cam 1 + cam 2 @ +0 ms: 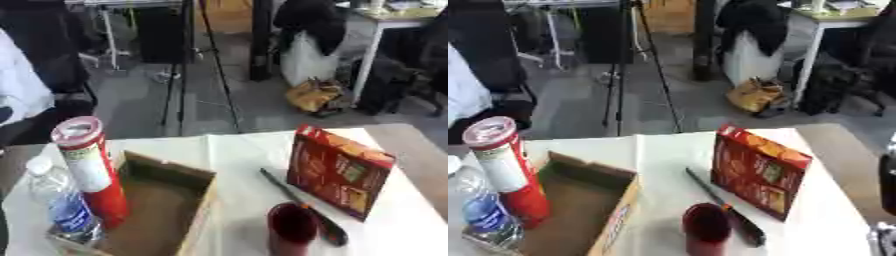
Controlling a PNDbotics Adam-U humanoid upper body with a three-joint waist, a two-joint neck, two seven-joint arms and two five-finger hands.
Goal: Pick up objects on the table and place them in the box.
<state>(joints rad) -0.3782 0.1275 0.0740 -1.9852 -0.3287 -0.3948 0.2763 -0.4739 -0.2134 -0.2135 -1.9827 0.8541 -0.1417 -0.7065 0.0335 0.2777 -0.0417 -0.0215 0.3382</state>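
Red cup [292,229], dark-handled utensil [302,206] and snack carton [339,171] sit on the tabletop [241,165] right of the box [166,210]. Can't tell my fingers' state; only a sliver at right edge. Reaching blind, I'd probably topple that carton.

Right hand [883,239] at table's [245,150] right edge, near side. Carton [339,171] upright, left of hand and farther out, closest thing to it. Knife [302,205] flat, just left of carton. Cup [291,227] upright beside knife's near end. Box [166,210] farthest left of hand. Can [92,170] and bottle [61,200] stand inside, bottle left of can.
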